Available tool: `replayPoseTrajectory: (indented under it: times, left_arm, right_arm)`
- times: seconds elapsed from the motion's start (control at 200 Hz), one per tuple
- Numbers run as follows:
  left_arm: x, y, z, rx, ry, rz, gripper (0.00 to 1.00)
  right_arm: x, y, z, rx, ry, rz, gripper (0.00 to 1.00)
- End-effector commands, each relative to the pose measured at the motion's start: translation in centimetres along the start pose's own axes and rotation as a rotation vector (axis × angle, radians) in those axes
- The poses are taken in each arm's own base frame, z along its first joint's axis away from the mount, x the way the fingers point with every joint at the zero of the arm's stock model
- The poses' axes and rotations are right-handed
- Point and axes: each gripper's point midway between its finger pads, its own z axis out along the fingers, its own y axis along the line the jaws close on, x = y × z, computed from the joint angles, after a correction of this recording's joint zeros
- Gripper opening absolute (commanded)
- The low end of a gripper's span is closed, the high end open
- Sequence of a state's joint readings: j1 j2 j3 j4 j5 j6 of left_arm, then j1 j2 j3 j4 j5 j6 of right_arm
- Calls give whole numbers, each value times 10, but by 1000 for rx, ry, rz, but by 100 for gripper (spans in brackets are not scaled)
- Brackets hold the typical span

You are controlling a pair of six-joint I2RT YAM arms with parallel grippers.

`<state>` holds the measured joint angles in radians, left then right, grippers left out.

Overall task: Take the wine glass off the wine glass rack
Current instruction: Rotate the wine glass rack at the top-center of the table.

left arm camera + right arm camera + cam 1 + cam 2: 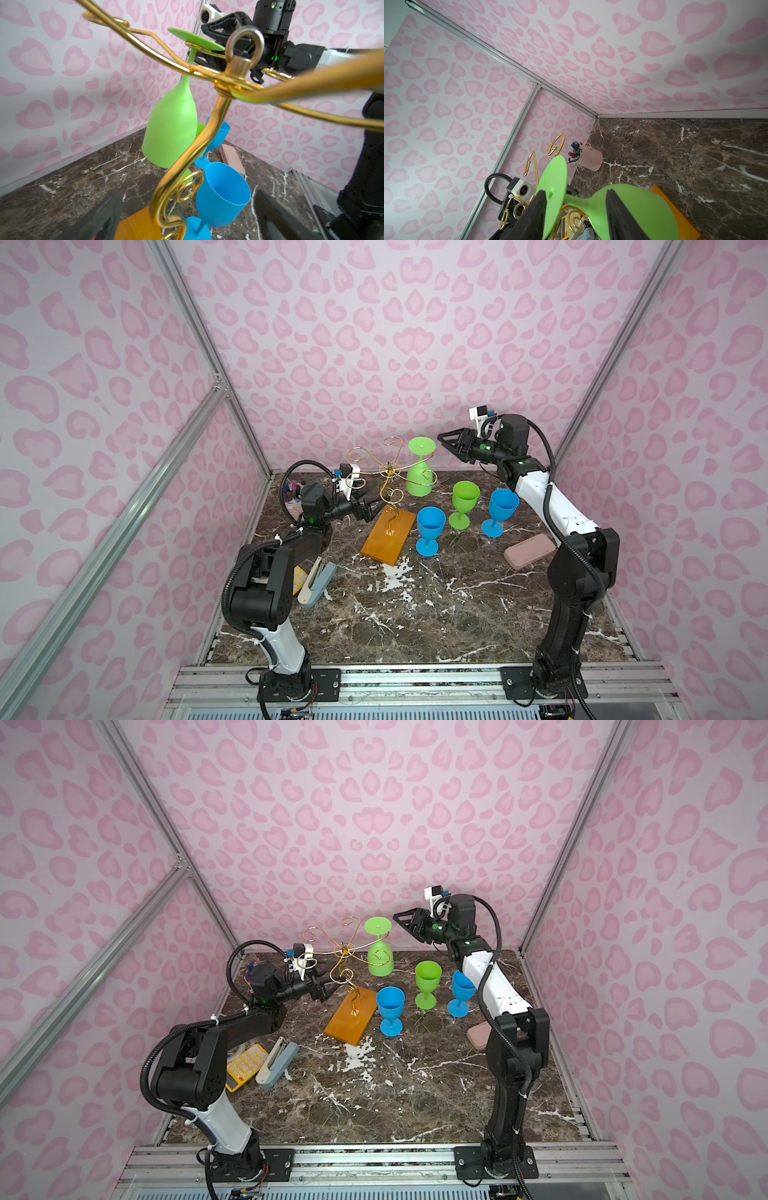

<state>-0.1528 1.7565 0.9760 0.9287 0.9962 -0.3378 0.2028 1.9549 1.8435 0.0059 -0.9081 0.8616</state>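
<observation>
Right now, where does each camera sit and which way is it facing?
Top views: paired high at the front, looking down toward the back wall; both arms show whole, left hand and right hand included.
Left wrist: low beside the wine glass rack, looking across at the hanging green wine glass; own fingers flank the rack's upright.
Right wrist: level with that glass's foot, facing the pink pen cup beyond it; own fingers show.
Shared: all views show the hanging glass and rack.

Marble tabletop (pixel 415 614) carries the rack base (pixel 382 547), two blue goblets (pixel 431 524) (pixel 503 504), a green goblet (pixel 465 495), pink case (pixel 530 551), stapler (pixel 320 583), calculator (pixel 245 1065), pen cup (pixel 590 159).
</observation>
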Motion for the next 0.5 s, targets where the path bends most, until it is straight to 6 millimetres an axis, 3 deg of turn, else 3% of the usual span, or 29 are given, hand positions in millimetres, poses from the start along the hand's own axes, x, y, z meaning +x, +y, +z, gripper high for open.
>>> replayPoseTrajectory:
  times: [0.0,0.495]
  left_arm:
    - [-6,-1,-2,-15,-16,35,98]
    - [-13,-1,-10,-76,-47,53,98]
  right_arm:
    - [4,-1,5,-9,20,17,49]
    - [4,13,14,-74,32,46,47]
